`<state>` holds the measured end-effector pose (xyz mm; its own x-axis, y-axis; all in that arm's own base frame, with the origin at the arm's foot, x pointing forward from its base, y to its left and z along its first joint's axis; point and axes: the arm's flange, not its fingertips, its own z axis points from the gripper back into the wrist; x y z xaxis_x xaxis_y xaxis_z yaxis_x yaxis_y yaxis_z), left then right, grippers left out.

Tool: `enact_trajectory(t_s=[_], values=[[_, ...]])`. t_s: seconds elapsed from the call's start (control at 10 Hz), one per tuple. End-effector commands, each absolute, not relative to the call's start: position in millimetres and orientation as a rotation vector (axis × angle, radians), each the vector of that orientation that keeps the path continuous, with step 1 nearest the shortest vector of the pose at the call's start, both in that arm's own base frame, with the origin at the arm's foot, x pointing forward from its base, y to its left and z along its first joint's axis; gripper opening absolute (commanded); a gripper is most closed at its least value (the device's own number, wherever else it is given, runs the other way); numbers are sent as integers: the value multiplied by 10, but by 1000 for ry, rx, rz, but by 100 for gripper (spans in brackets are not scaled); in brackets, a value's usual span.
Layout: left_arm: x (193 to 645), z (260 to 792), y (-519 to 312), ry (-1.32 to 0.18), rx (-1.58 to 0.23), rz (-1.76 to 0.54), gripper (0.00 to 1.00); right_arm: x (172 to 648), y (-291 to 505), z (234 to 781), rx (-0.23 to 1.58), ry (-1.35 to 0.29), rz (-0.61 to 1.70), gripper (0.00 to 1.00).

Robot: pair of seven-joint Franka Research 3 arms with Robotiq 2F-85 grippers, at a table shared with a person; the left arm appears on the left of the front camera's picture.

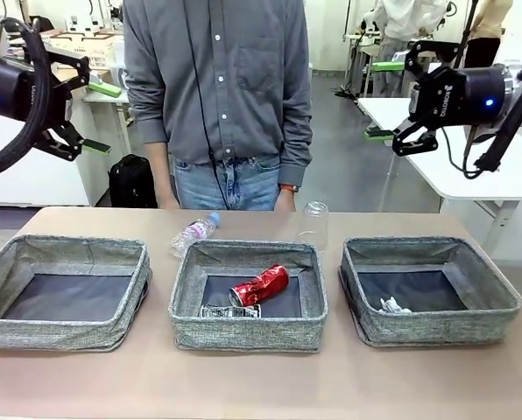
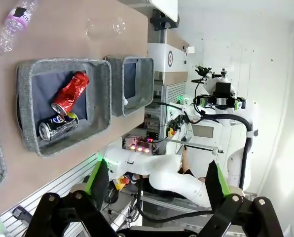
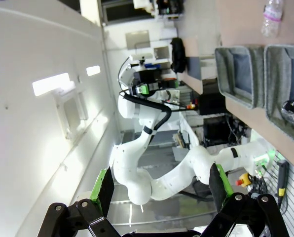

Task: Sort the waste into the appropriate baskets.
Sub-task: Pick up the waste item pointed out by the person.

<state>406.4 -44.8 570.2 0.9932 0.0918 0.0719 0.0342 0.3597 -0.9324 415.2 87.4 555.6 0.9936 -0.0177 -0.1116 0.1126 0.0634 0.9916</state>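
Observation:
Three grey fabric baskets stand in a row: left (image 1: 59,333), middle (image 1: 248,333), right (image 1: 436,328). The middle basket (image 2: 103,94) holds a crushed red can (image 1: 259,286) (image 2: 69,92) and a flattened dark printed can (image 1: 230,311) (image 2: 58,127). A crumpled white paper wad (image 1: 392,306) lies in the right basket (image 2: 146,81). Behind the baskets, a clear blue-capped bottle (image 1: 195,232) (image 2: 11,27) (image 3: 272,17) lies on the table beside an upside-down clear cup (image 1: 313,225) (image 2: 105,28). My left gripper (image 1: 99,117) (image 2: 157,182) and right gripper (image 1: 382,100) (image 3: 159,185) hang open, high above the table ends.
A person in a grey shirt (image 1: 217,87) stands at the far table edge, behind the bottle and cup. The wooden tabletop (image 1: 261,385) is bare in front of the baskets. The left basket (image 3: 226,69) holds nothing.

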Motion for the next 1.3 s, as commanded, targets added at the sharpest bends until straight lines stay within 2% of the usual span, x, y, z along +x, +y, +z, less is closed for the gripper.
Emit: enact_trajectory(t_s=[0.0, 1.2], values=[[4034, 5714, -405, -117, -1202, 27, 100, 4154, 877, 5575, 1514, 73, -96, 100], [4034, 5714, -405, -117, -1202, 27, 100, 4154, 877, 5575, 1514, 73, -96, 100]])
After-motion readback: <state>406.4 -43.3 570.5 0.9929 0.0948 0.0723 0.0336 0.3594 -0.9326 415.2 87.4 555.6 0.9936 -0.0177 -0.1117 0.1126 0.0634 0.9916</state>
